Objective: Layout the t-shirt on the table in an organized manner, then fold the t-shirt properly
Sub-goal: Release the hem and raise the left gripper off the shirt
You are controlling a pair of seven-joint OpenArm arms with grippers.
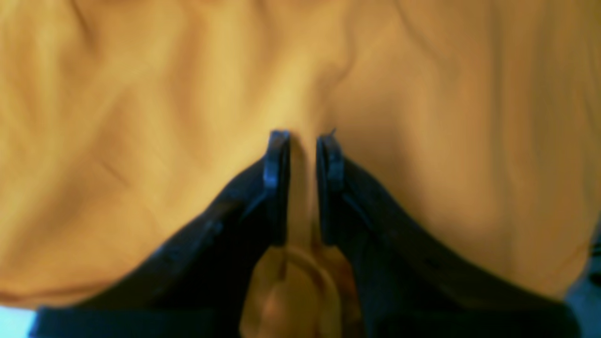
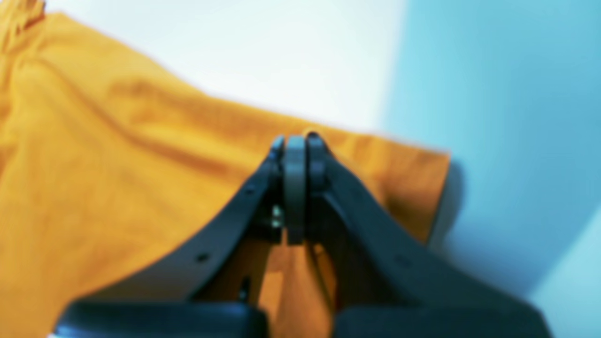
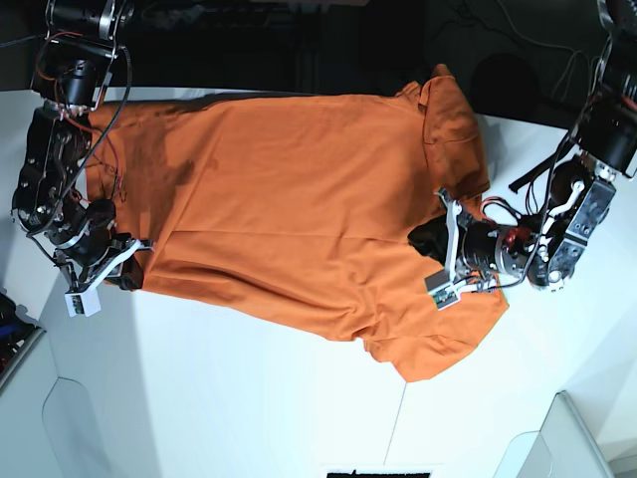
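The bright orange t-shirt lies spread across the white table, collar end to the right in the base view. My left gripper is at the collar area. In the left wrist view its fingers stand part open above the t-shirt, and my left gripper points into the cloth. My right gripper is at the hem corner on the left. In the right wrist view my right gripper is shut at the edge of the t-shirt, with the table beyond it.
Grey bins stand at the lower left and lower right of the table. A thin dark seam crosses the tabletop below the shirt. Dark equipment and cables run along the far edge.
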